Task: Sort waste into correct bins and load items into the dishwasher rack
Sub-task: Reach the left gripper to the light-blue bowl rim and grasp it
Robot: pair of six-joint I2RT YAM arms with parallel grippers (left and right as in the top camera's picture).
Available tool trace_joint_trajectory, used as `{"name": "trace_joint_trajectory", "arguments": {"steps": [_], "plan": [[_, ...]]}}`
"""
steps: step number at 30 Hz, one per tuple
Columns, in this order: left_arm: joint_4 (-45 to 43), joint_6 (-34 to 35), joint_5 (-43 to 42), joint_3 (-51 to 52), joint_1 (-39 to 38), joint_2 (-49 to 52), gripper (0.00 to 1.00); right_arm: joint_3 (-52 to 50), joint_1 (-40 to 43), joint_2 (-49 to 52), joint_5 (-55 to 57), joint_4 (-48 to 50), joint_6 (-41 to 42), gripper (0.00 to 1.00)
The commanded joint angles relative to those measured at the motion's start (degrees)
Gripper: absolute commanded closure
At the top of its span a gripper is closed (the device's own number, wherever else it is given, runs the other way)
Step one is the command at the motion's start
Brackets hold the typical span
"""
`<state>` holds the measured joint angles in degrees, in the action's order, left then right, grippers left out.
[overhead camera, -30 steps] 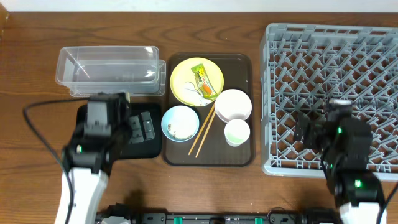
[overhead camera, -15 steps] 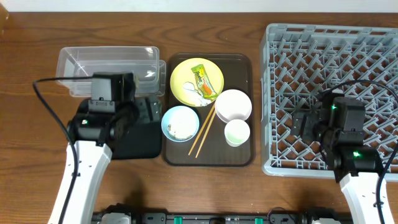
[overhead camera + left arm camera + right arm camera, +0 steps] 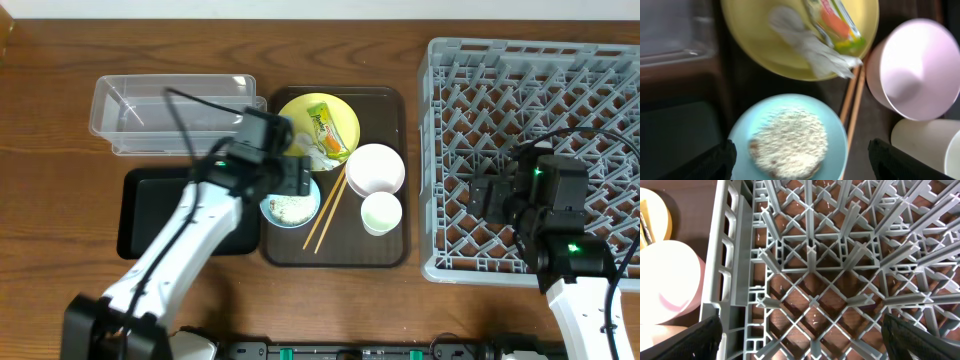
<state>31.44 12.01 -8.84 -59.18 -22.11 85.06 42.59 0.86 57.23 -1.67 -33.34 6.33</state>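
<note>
My left gripper (image 3: pixel 294 186) (image 3: pixel 802 162) is open and hovers right above the light blue bowl (image 3: pixel 293 208) (image 3: pixel 837 132), which holds a heap of white rice scraps (image 3: pixel 789 144). The yellow plate (image 3: pixel 292 128) (image 3: pixel 755 47) carries the green-and-orange wrapper (image 3: pixel 325 128) (image 3: pixel 836 21) and a white crumpled scrap (image 3: pixel 807 45). The chopsticks (image 3: pixel 322 215) (image 3: pixel 852 107), white bowl (image 3: pixel 375 168) (image 3: pixel 917 70) and small white cup (image 3: pixel 381 212) (image 3: pixel 925 150) lie to the right. My right gripper (image 3: pixel 492 200) (image 3: pixel 800 340) is open and empty over the grey rack (image 3: pixel 540 90) (image 3: pixel 812 275).
The dishes sit on a brown serving tray (image 3: pixel 390 252). The clear tub (image 3: pixel 170 110) stands at the back left, with the shallow black tray (image 3: pixel 150 215) in front of it. The rack's left wall (image 3: pixel 725 280) separates my right gripper from the white bowl.
My left arm has swung right from over the black tray to above the light blue bowl. The right arm has hardly moved in the last half second.
</note>
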Motion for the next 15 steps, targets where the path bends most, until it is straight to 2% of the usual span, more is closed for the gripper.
{"name": "trace_joint_trajectory", "arguments": {"steps": [1, 4, 12, 15], "plan": [[-1.1, 1.4, 5.0, -1.2, -3.3, 2.6, 0.13, 1.3, -0.4, -0.3, -0.3, 0.1, 0.3, 0.01], [-2.2, 3.3, 5.7, -1.2, -5.8, 4.8, 0.14, 1.3, -0.4, -0.3, -0.3, 0.1, 0.3, 0.01], [-5.0, 3.4, 5.7, -1.2, -10.0, 10.4, 0.21, 1.3, -0.4, -0.3, -0.3, 0.1, 0.3, 0.01], [-5.0, 3.4, 5.7, -1.2, -10.4, 12.4, 0.26, 1.3, -0.4, -0.3, -0.3, -0.1, 0.3, 0.01]]}}
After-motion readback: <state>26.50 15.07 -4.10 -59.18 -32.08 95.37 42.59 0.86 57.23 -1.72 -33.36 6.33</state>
